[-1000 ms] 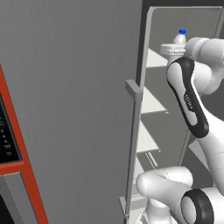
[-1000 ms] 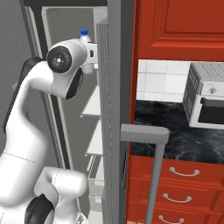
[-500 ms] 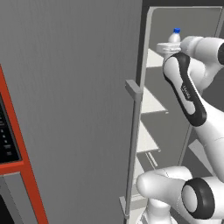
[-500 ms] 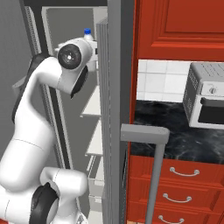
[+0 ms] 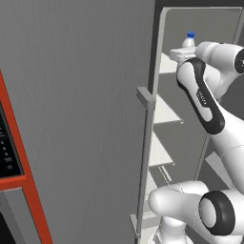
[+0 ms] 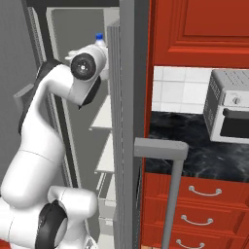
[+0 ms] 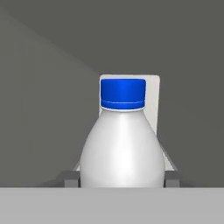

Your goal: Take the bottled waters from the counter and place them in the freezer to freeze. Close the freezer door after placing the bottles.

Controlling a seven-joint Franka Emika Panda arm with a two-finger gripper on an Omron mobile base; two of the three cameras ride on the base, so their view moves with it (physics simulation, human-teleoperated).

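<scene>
The blue-capped water bottle [image 7: 122, 144] looked light, rigid and smooth, probably slippery, so its wide lower body was the sensible place to grip. The pincer [image 7: 122, 178] was narrowed onto exactly that part, one finger on each side, holding it upright inside the freezer [image 5: 200, 28], high among the white shelves [image 5: 164, 110].

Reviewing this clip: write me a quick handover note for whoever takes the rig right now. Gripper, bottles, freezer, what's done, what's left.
Gripper: shut on the blue-capped bottle, held upright between the fingertips.
Bottle: carried high inside the open freezer, near the top shelf; whether it already rests on a shelf cannot be told.
Freezer door: open.
Counter: no bottle on the stretch in view; toaster oven stands there.
Done: first bottle brought into the freezer.
Left: release it, fetch the red-capped bottle, close the door.
</scene>
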